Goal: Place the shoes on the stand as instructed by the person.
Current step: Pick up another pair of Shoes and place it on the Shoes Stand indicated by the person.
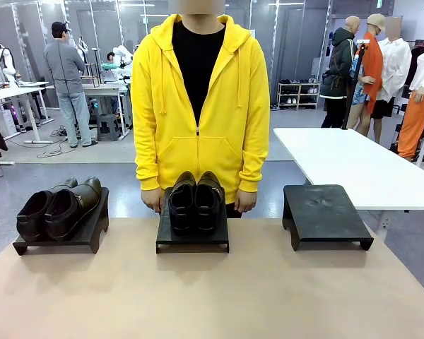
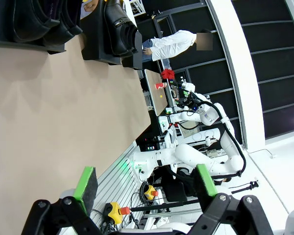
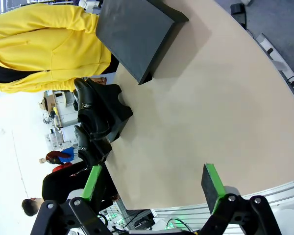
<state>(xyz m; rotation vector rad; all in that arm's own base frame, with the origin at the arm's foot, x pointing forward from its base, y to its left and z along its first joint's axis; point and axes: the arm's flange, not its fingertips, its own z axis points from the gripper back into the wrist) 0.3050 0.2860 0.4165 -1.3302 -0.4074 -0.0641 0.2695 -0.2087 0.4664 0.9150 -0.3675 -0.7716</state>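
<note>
Three black stands sit in a row on the tan table. One pair of glossy black shoes [image 1: 56, 208] rests on the left stand [image 1: 92, 236]. A second pair [image 1: 196, 201] rests on the middle stand [image 1: 191, 242], and the left wrist view shows a small buckle on it [image 2: 115, 29]. The right stand [image 1: 325, 212] [image 3: 132, 34] has nothing on it. The person [image 1: 196, 106] in a yellow hoodie stands behind the middle stand, hands down at its far edge. My left gripper [image 2: 147, 181] and right gripper [image 3: 153, 182] hang open over the near table edge, holding nothing.
A white table [image 1: 360, 162] stands behind at the right, close to the right stand. Beyond the far edge are other people, tables and a shoe rack [image 1: 298, 93]. The tan table [image 1: 212, 296] stretches between the stands and me.
</note>
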